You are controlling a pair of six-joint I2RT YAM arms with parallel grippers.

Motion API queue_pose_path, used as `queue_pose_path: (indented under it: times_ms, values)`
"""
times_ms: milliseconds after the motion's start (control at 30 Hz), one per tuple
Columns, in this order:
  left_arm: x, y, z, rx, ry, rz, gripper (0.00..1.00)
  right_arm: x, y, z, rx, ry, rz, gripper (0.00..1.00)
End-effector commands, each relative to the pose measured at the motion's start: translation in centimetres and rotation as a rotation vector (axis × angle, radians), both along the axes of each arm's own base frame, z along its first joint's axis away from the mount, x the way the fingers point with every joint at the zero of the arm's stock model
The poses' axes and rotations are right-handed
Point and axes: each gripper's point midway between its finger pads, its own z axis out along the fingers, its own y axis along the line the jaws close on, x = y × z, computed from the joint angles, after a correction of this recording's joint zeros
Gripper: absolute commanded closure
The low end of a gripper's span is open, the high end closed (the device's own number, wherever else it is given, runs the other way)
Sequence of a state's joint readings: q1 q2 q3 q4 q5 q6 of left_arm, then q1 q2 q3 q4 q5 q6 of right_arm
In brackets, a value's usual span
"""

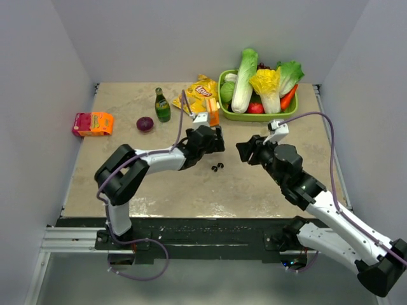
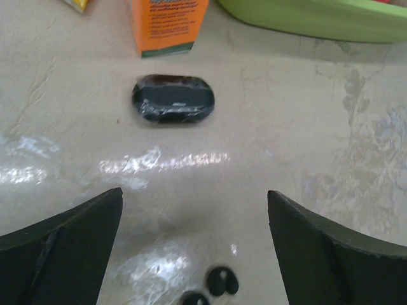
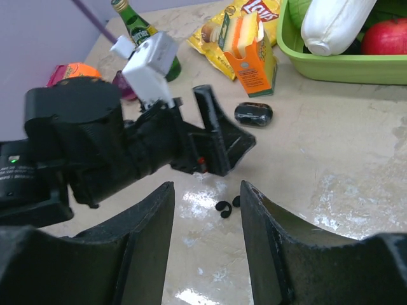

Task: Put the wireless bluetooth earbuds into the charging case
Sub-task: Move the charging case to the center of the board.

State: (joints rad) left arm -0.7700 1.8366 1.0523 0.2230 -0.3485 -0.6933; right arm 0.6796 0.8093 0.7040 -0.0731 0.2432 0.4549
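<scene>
- I judge the two tiny glossy black rounded earbuds (image 1: 217,168) to be very light, hard and slippery, likely to skid or pop out of a pinch. I would nip one across its rounded body, with the fingertips low to the surface.
- They lie side by side on the beige mottled tabletop (image 1: 159,184), between the two grippers.
- The dark oval plastic charging case (image 2: 173,100) sits just beyond them, near the orange carton (image 2: 166,25). Its lid looks closed.
- The left gripper (image 2: 194,203) is spread wide and empty.
- The right gripper (image 3: 206,197) is parted and empty, pointing at the buds.
</scene>
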Motion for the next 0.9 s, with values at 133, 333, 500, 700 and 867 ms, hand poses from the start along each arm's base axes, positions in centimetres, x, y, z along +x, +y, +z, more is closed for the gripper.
queue_pose_path:
  times_ms: [133, 333, 500, 700, 867]
  values:
    - [2.0, -0.3, -2.5, 0.121, 0.062, 0.151, 0.00, -0.8, 0.2, -1.2, -0.025, 0.023, 0.039, 0.50]
    - [2.3, 0.5, -4.6, 0.205, 0.115, 0.203, 0.00, -1.1, 0.0, -0.5, -0.009, 0.007, 0.040, 0.50]
    - [3.4, 0.0, -5.2, 0.262, 0.135, 0.217, 0.00, -1.3, -0.1, 0.4, 0.009, -0.007, 0.044, 0.50]
    - [3.9, -0.3, -7.4, 0.316, 0.178, 0.249, 0.01, -1.5, -0.4, 1.2, 0.016, -0.014, 0.034, 0.49]
    - [4.6, -0.3, -8.0, 0.334, 0.196, 0.293, 0.03, -1.6, -0.5, 1.4, 0.020, -0.019, 0.034, 0.49]
